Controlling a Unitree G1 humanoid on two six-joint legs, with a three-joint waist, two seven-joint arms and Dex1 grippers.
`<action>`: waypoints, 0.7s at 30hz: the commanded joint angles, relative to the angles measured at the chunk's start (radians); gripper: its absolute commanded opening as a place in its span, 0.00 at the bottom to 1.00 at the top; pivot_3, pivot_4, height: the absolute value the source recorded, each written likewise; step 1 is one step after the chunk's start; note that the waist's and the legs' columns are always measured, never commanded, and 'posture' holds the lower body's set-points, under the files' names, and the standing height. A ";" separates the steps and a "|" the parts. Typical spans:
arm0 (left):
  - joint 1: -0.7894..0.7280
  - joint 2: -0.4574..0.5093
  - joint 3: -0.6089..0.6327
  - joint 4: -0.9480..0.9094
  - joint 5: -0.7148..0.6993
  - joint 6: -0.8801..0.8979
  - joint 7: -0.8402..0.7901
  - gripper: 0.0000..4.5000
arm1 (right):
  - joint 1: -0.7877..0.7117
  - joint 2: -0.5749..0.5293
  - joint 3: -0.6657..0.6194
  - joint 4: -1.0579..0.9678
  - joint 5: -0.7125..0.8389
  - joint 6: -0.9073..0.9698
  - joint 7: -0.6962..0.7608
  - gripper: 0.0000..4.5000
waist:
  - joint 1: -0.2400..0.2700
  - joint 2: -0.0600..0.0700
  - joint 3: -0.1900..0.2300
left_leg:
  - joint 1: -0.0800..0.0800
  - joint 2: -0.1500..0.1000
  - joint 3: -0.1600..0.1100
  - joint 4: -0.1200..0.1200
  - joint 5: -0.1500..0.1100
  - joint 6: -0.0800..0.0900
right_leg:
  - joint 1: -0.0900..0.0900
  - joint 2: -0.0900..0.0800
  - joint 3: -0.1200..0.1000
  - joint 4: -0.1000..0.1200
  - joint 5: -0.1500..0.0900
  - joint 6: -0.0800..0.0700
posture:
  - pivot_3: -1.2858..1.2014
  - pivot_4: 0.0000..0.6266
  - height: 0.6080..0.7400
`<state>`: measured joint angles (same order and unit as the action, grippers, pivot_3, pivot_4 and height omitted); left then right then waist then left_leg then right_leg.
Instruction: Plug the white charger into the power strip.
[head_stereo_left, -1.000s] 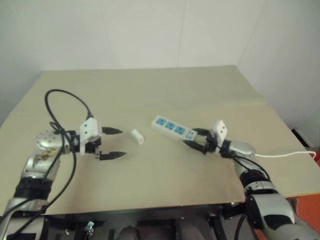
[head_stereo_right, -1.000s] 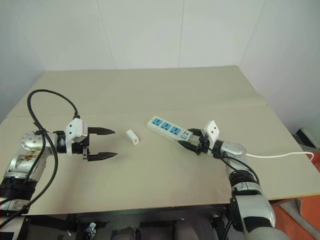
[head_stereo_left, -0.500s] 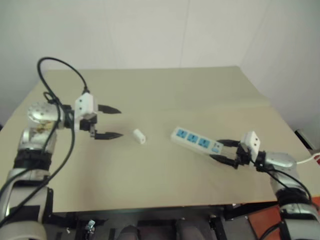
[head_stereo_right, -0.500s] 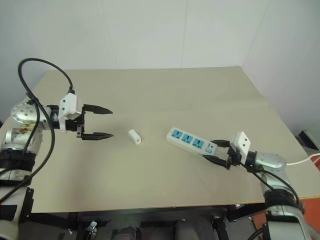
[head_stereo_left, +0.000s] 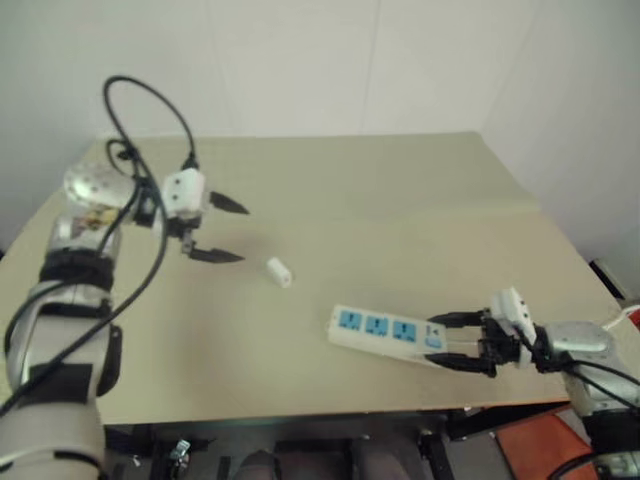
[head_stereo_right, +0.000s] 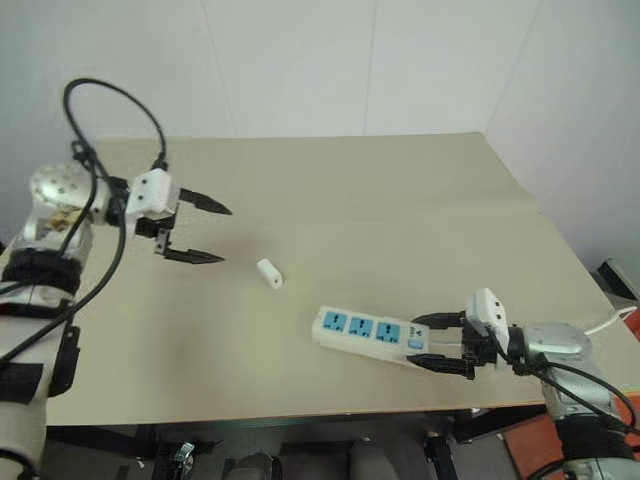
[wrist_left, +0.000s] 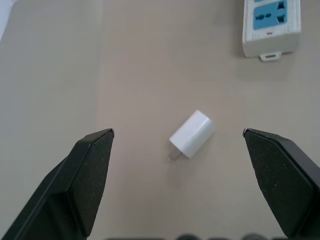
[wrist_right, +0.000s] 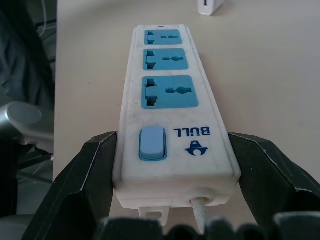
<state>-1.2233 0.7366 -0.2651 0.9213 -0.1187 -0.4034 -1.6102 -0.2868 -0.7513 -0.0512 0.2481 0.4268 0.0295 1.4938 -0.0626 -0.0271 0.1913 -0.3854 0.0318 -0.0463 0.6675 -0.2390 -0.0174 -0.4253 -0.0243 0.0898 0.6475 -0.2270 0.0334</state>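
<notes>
Both claws showed: the right claw (head_stereo_right: 441, 344) clasped the power strip (head_stereo_right: 368, 334), its cord mostly hidden; the left claw (head_stereo_right: 208, 232) gaped empty near the white charger (head_stereo_right: 268, 273).

Bare test room, beige table (head_stereo_right: 400, 200), white walls (head_stereo_right: 300, 60)

The left gripper (head_stereo_right: 202, 232) hangs raised with black fingers (head_stereo_right: 196, 257) spread wide; the right gripper (head_stereo_right: 436, 344) reaches low, its fingers clamping both sides of the strip's end.

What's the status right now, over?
Right gripper clamped on power strip, switch end. Left gripper open, empty, above table. White charger lying loose, unplugged. Nothing in the way.
</notes>
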 joint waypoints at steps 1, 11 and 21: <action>-0.122 -0.002 -0.164 0.023 -0.020 -0.083 -0.004 1.00 | -0.065 0.004 0.010 0.012 0.018 0.004 0.050 0.75 | 0.000 0.000 0.000 | 0.000 0.000 0.000 0.000 0.000 0.000 | 0.000 0.000 0.000 0.000 0.000 0.000 | 0.52 0.24 1.00; -0.382 -0.091 -0.639 0.204 -0.008 -0.305 -0.004 1.00 | -0.157 0.046 0.130 0.010 -0.004 0.045 0.104 0.75 | -0.005 -0.001 0.001 | 0.000 0.000 0.000 0.001 -0.001 0.001 | 0.000 0.001 0.002 0.000 -0.001 0.001 | 0.52 0.24 1.00; -0.429 -0.234 -0.640 0.362 0.215 -0.491 -0.004 1.00 | -0.209 0.131 0.200 0.008 -0.039 0.049 0.038 0.75 | -0.007 -0.001 0.001 | 0.000 0.000 0.001 0.002 -0.002 0.003 | -0.001 0.002 0.003 0.000 -0.001 0.001 | 0.52 0.24 1.00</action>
<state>-1.6139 0.5034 -0.9349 1.2680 0.0621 -0.8693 -1.6113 -0.4694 -0.6268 0.1495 0.2776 0.3864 0.0744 1.5342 -0.0701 -0.0280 0.1926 -0.3858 0.0315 -0.0457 0.6694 -0.2410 -0.0141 -0.4260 -0.0227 0.0931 0.6479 -0.2280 0.0345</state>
